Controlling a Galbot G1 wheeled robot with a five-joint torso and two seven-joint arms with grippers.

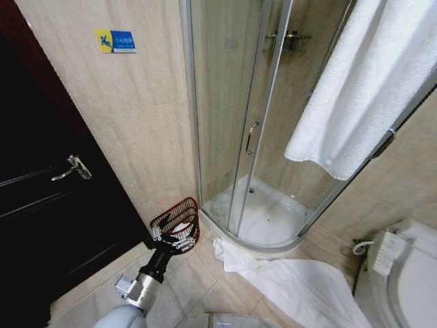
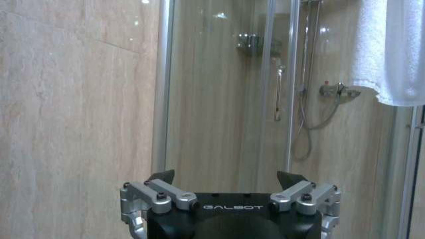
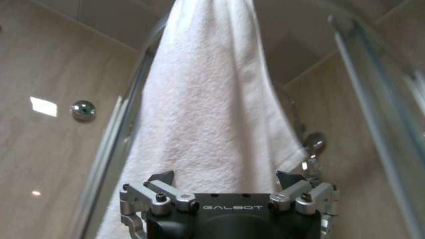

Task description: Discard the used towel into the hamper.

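The towel [image 1: 362, 89] is white and hangs over the top of the shower's glass wall at the upper right. In the right wrist view my right gripper [image 3: 226, 177] is open just short of the towel [image 3: 212, 99], with nothing between its fingers. The hamper [image 1: 179, 213], a small reddish-brown wire basket, stands on the floor against the wall beside the shower. My left gripper [image 1: 175, 238] hovers well above the hamper. In the left wrist view the left gripper [image 2: 226, 177] is open and empty, facing the shower glass, with the towel [image 2: 391, 50] at the far edge.
A dark door [image 1: 48, 205] with a lever handle closes off the left side. The curved shower enclosure [image 1: 259, 171] stands straight ahead. A white cloth [image 1: 293, 283] is spread on the tiled floor before it. The toilet [image 1: 410, 273] is at the lower right.
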